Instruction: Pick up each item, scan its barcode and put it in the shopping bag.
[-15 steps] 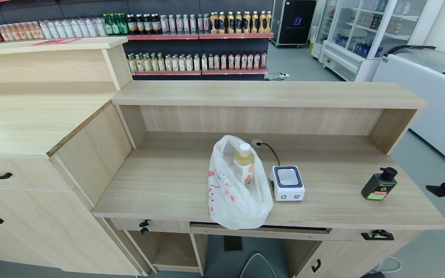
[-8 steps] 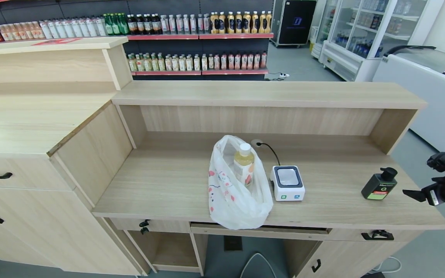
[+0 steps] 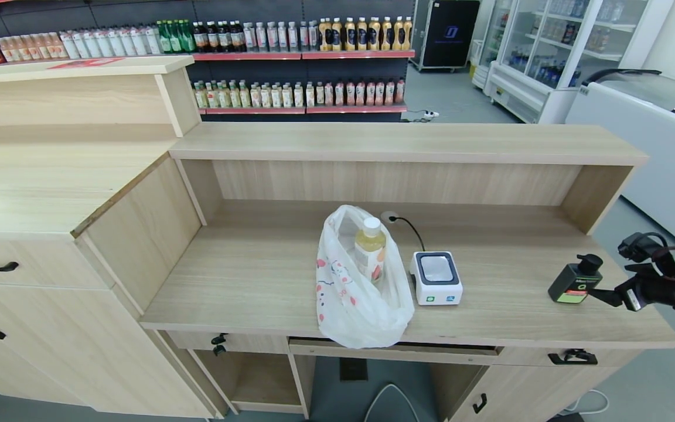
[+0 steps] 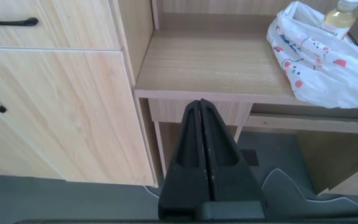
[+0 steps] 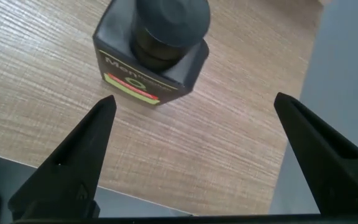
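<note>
Black pump btl [image 3: 575,283] is seen upright on the wooden counter [image 3: 255,275], near its right end. Its body is squarish w/ a green-and-red label, and a black pump head is fitted on top.

White plastic shopping bag [image 3: 356,310], printed w/ red and blue marks, is set approx. mid-counter w/ its mouth open upward and its bottom bulged over the front edge. A juice btl [image 3: 370,249] w/ white cap and yellowish liquid is held upright inside it.

Scanner [image 3: 436,277], a white box w/ a dark-framed window faced up, is placed just beside the bag on its right. A black cable [image 3: 411,225] is run from behind it toward the counter's rear. Pump btl is kept well apart from the scanner, to its right.
</note>
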### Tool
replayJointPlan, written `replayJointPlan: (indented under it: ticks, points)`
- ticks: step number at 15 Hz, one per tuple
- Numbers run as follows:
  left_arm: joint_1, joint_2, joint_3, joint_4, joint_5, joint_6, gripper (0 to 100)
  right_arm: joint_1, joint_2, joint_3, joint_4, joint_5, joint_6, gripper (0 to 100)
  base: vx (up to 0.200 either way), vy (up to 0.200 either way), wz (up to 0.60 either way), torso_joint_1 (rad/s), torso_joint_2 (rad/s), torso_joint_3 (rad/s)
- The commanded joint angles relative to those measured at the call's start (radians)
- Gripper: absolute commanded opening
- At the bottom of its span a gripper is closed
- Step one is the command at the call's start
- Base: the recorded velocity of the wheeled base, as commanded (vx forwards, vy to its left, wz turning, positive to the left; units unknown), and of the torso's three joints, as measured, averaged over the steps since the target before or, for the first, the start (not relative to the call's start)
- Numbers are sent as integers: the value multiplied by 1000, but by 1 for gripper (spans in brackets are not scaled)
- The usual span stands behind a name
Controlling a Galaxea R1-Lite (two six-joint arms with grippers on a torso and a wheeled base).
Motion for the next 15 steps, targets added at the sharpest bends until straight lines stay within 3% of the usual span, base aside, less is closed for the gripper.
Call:
replayJointPlan:
  ticks: [1,15]
  points:
    - [0,0,0,0,0,0,0,18,20,-11,0,1,-10,100,0,0,0,0,0,0]
    - [0,0,0,0,0,0,0,105,133,-124,0,50,-42,100,0,0,0,0,0,0]
